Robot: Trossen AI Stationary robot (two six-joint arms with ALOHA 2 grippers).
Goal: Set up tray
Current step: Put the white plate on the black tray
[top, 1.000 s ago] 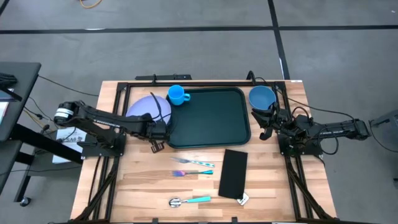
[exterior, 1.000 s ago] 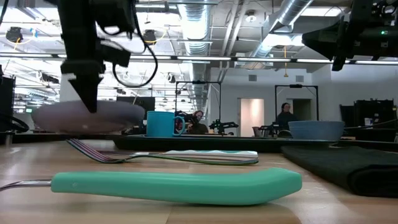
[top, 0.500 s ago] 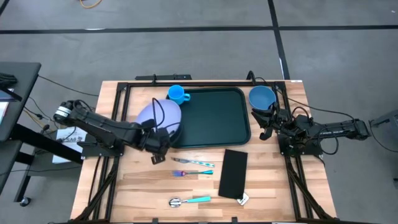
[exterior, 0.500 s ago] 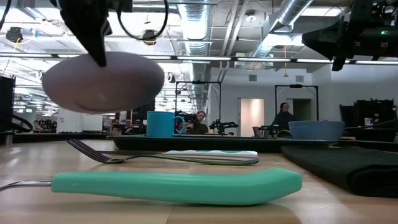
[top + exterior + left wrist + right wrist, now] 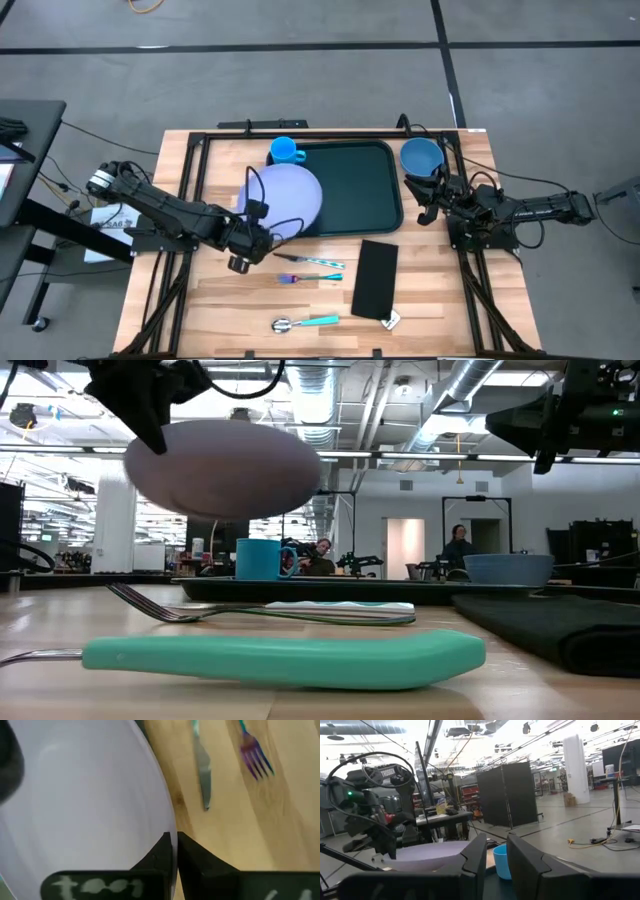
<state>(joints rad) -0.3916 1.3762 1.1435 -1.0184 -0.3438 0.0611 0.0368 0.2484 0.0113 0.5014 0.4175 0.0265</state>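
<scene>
Lavender plate [image 5: 285,193] is pinched at its rim by the left claw [image 5: 250,238], raised over the tray's [image 5: 365,190] left edge. Right claw [image 5: 428,208] waits beside the tray, slightly parted, empty.

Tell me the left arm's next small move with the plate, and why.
Probably carry it further over the tray, then lower it. The left gripper is shut on the plate rim, and the plate hangs in the air, only partly over the tray's left edge.

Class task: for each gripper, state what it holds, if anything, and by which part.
The left gripper is shut on the lavender plate, pinching its rim at the near-left edge. The right gripper, beside the tray, holds nothing.
</scene>
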